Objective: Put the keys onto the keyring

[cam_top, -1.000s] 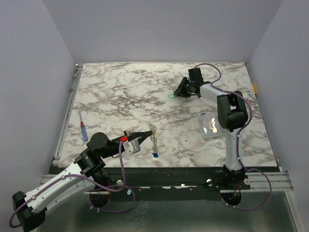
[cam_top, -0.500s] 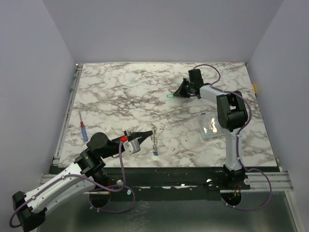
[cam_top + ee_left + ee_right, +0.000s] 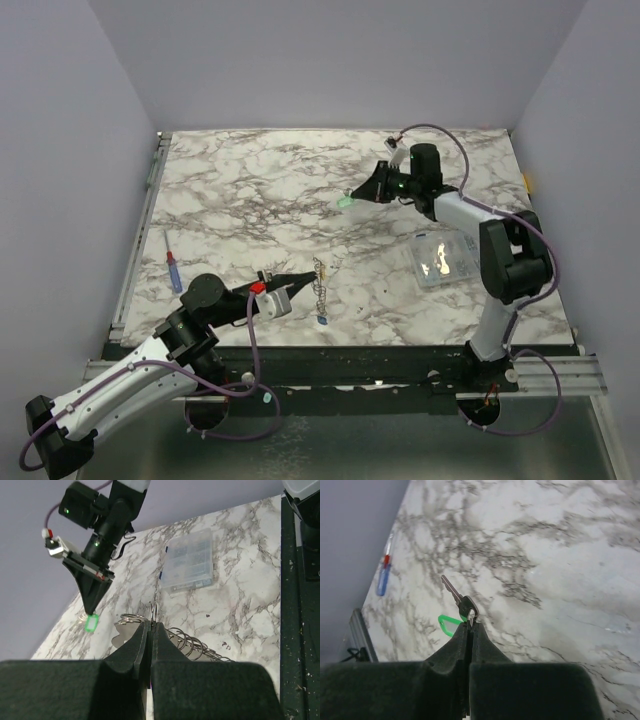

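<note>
My left gripper is shut on the keyring, a thin metal loop whose top stands just past the fingertips in the left wrist view. Its chain of rings hangs down to a blue key. My right gripper is shut on a key with a green tag and holds it off the marble at the far middle. The green tag also shows in the top view and in the left wrist view. A yellow key is in view.
A clear plastic box sits on the right of the marble table. A red-and-blue screwdriver lies near the left edge. Purple walls close in the back and both sides.
The right arm has swung and lifted the green-tagged key off the table, shifting it slightly left. The left arm and the keyring have not moved.
</note>
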